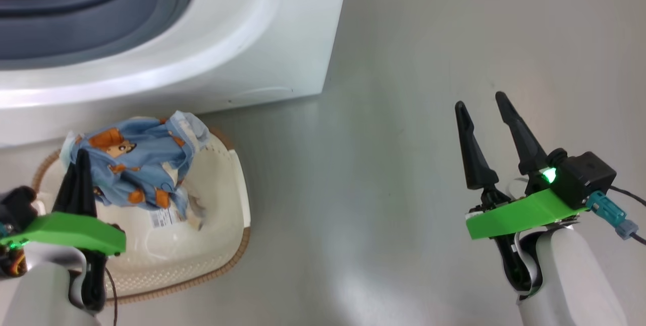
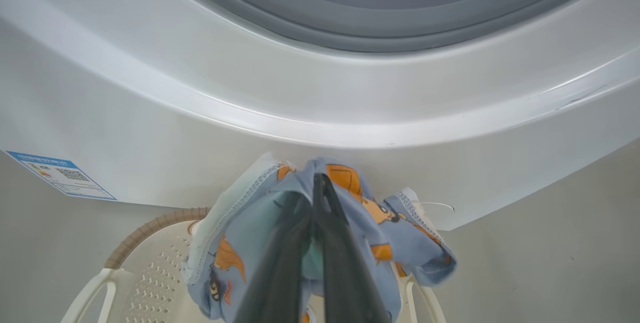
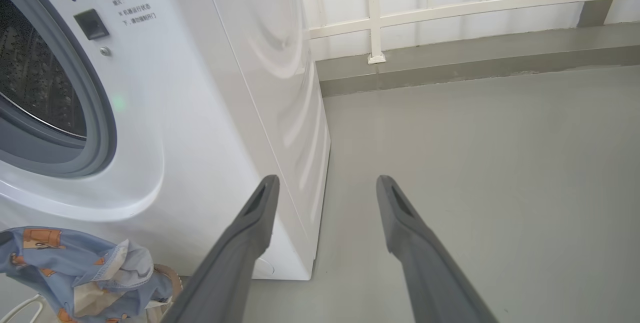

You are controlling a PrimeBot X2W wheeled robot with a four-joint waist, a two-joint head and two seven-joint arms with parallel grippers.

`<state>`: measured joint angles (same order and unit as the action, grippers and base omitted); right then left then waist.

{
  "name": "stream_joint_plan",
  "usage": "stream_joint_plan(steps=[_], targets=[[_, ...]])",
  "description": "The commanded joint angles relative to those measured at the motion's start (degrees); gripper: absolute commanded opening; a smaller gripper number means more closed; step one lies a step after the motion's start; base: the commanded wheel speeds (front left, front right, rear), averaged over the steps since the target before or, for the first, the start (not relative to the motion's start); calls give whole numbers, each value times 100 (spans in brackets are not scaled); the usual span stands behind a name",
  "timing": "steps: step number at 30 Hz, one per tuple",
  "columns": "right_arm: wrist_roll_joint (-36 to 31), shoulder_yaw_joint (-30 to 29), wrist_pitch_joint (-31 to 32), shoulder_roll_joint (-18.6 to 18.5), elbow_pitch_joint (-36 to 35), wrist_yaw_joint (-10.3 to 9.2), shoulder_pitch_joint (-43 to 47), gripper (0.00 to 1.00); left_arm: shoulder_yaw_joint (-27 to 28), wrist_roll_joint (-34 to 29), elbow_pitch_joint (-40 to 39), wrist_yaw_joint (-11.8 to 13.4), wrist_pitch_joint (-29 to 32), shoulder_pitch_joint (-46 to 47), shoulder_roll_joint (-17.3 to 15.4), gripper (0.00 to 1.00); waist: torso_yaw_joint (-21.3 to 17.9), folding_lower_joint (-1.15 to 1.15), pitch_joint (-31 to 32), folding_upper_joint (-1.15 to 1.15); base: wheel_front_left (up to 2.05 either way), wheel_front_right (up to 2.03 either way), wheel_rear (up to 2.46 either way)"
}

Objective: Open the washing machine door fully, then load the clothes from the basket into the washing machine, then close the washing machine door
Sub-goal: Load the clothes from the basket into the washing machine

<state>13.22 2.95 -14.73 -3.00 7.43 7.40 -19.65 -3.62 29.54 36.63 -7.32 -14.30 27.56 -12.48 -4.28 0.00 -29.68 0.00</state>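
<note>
Down low, the left gripper [image 1: 81,159] is pinched shut on a light blue cartoon-print garment [image 1: 141,159] bunched over the cream basket [image 1: 222,215], just before the washing machine [image 1: 227,53] and its grey gasket [image 1: 101,28]. Well apart, the right gripper [image 1: 480,101] stands wide and empty over grey floor [image 1: 393,189].

Soft, even light is filling the scene; glare is pooling on the floor [image 1: 363,285] and streaking the washing machine [image 3: 280,63]. Wrist views are bending at edges.
</note>
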Motion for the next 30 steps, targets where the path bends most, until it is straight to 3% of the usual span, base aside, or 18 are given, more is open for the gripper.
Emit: stream_joint_plan(steps=[1, 30], targets=[[20, 152, -27, 13, -78, 9, 216, 100, 280, -164, -236, -16, -69, -217, -161, 0, -2, 0, 279, 0, 0, 0, 0], [142, 207, -27, 13, 189, 9, 521, 100, 1275, -1536, -2333, -16, -70, -1513, 414, 0, -36, 0, 1519, 0, 0, 0, 0]])
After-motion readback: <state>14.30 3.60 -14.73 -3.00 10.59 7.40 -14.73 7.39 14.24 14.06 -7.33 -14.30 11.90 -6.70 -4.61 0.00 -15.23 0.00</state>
